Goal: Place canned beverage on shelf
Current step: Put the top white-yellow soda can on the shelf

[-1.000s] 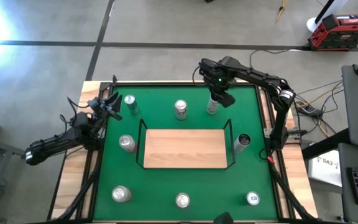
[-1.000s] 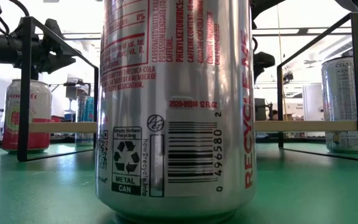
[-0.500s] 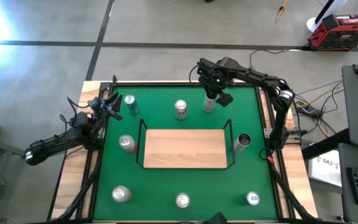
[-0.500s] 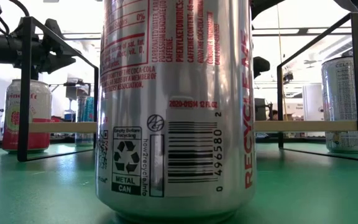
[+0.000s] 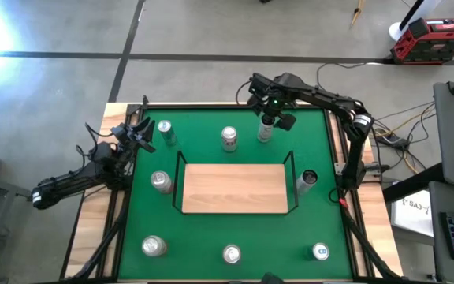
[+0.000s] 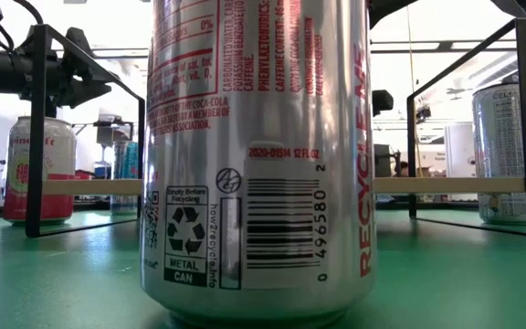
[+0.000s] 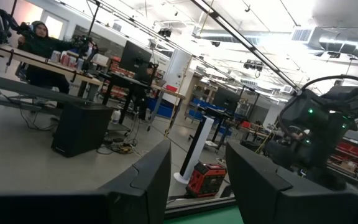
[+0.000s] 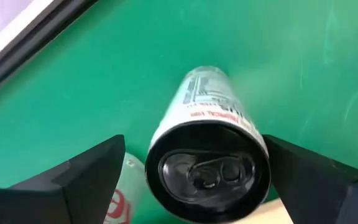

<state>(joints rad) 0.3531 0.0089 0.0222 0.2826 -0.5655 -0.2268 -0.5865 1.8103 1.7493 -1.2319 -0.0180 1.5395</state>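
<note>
Eight cans (image 5: 266,131) around bare shelf (image 5: 235,188)

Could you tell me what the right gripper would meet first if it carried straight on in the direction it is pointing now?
Most likely the slim can standing upright on the green tabletop. The right gripper hangs above it, open, a finger on either side, pointing down at its top. Going straight on, the fingers would probably straddle the can; the remaining gap is unclear.
</note>
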